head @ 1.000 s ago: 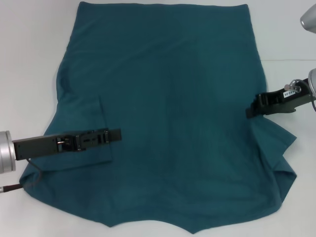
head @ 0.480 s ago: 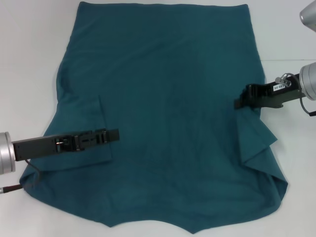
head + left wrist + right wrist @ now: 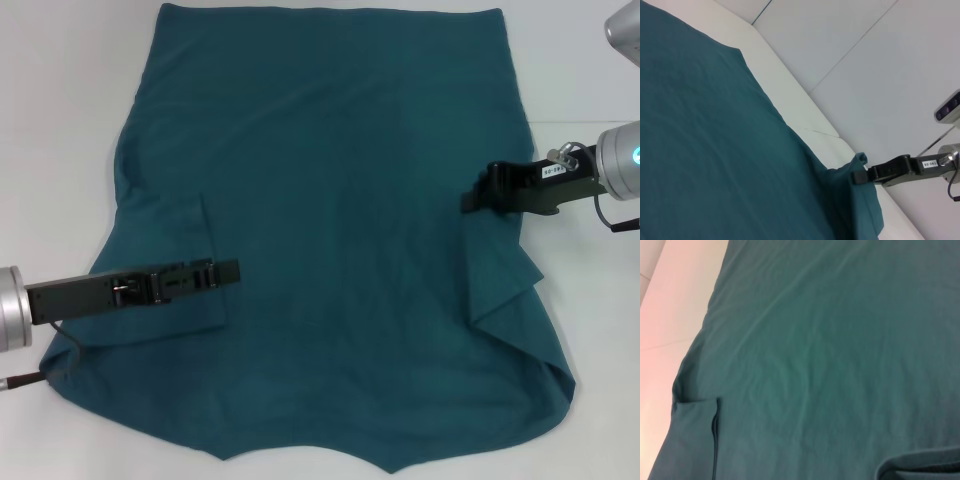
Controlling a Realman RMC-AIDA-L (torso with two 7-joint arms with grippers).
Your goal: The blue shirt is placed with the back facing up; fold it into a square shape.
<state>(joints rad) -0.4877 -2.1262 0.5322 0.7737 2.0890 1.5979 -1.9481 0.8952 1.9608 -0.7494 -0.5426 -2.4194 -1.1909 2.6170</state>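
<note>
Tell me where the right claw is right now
In the head view the right claw is on the robot's right, at the right edge of the blue shirt, shut on a raised fold of cloth; the left claw hovers above the folded left sleeve.

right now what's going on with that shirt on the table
A two-armed robot is folding the blue shirt, which lies spread flat on the white table. The right gripper has pinched the shirt's right edge and is drawing it inward over the body, leaving a raised fold. The left gripper hovers above the left sleeve, already folded in. The shirt is far from square.
</note>
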